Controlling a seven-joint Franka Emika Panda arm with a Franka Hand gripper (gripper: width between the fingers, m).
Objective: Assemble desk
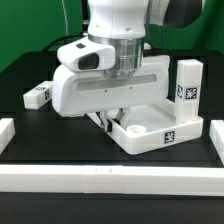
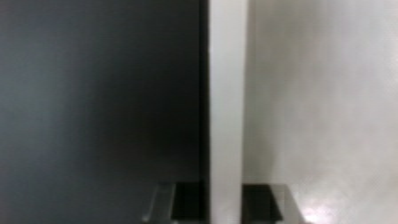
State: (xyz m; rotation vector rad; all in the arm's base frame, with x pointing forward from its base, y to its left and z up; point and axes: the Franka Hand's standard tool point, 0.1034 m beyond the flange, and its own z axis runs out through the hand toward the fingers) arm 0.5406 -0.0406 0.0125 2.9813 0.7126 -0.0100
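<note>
Exterior view: the gripper (image 1: 106,118) meets the desk top (image 1: 150,130), which lies near the front edge of the worktop (image 1: 60,135). One leg (image 1: 187,85) stands upright in its right corner.
Wrist view: the fingers (image 2: 178,203) pinch the desk top's thin wall (image 2: 226,100).

1. One top (image 1: 148,128).
2. Two legs: one upright (image 1: 187,88), one lying (image 1: 37,96).
3. Three rails: one in front (image 1: 100,180), one at the exterior view's left (image 1: 6,135), one at its right (image 1: 217,135). The picture's edge cuts off whether they join.
4. Probably five tags: one on the top (image 1: 170,136), two on the upright leg (image 1: 187,97) and two on the lying leg (image 1: 46,91), the last too small to be sure.
5. One arm (image 1: 120,30) with one gripper (image 1: 108,117).
</note>
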